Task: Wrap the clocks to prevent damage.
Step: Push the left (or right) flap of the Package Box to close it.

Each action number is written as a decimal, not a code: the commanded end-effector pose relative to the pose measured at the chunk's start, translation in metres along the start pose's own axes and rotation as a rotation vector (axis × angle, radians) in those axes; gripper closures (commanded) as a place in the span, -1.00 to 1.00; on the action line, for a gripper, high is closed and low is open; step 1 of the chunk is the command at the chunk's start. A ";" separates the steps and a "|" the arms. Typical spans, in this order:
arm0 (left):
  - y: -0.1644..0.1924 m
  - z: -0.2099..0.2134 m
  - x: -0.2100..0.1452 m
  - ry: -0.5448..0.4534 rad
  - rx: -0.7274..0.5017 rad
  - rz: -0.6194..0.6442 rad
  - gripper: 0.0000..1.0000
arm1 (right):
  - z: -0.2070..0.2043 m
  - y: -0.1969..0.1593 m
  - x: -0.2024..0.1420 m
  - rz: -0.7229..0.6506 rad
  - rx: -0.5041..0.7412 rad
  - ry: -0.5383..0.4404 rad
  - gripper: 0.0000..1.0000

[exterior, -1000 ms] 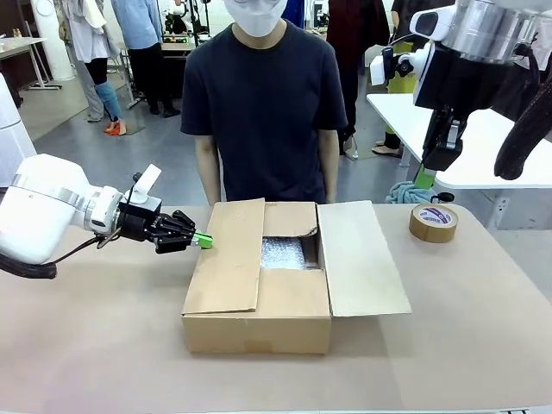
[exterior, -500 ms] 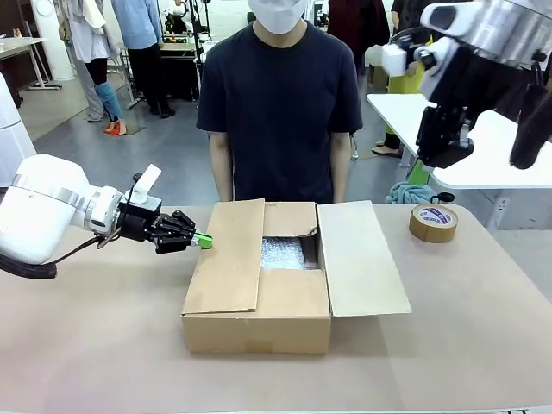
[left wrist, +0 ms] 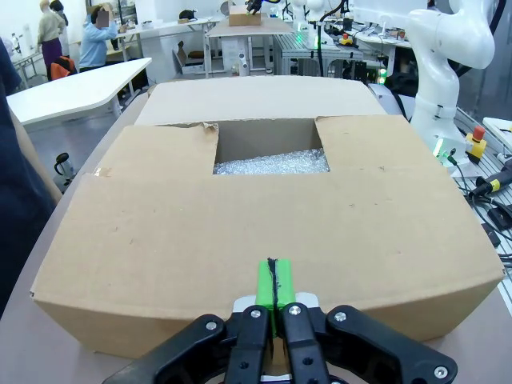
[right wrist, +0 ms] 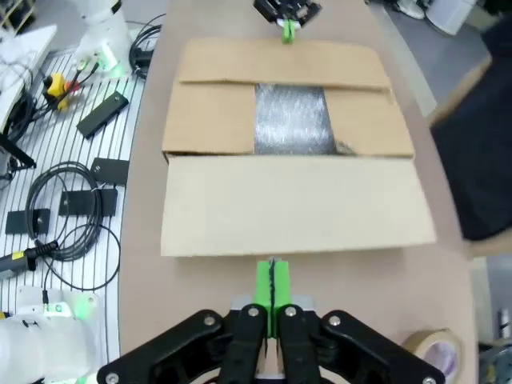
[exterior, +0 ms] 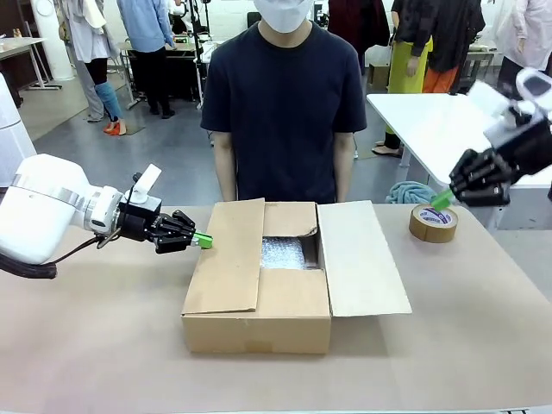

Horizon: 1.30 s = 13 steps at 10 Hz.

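An open cardboard box sits mid-table with bubble wrap showing in its opening; the clocks are hidden or out of view. My left gripper is shut and empty, its green tips level with the raised left flap and right by its edge. In the left wrist view the shut fingertips point at that flap, with the bubble wrap beyond. My right gripper hangs shut and empty well above the table, off to the side of the tape roll. From the right wrist view, the shut gripper looks down on the box.
A person in a black T-shirt stands at the far side behind the box, arms down. The box's right flap is spread open outward, above the table. Bare tabletop lies in front and to both sides. Another white table stands at back right.
My right arm has swung down from high at the upper right to a place still well above the table, off to the side of the tape roll. The person has shifted slightly right. My left arm has not moved.
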<state>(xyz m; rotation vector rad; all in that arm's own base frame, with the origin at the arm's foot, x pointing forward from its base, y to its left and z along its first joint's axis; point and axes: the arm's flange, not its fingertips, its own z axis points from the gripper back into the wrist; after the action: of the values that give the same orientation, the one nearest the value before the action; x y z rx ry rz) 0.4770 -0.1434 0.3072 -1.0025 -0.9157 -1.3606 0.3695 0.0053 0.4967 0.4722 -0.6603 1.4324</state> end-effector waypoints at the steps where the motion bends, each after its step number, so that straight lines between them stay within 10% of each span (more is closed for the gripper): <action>1: 0.000 -0.001 -0.003 0.009 0.004 -0.005 0.99 | -0.029 0.000 -0.028 -0.102 -0.017 0.012 0.98; 13: 0.000 -0.001 -0.003 0.009 0.004 -0.005 0.99 | -0.064 -0.015 -0.086 -0.112 -0.003 -0.017 0.98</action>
<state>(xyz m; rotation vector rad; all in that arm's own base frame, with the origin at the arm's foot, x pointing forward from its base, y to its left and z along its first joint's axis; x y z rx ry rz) 0.4771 -0.1434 0.3072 -1.0025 -0.9158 -1.3606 0.3794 -0.0159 0.4138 0.4979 -0.6012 1.3206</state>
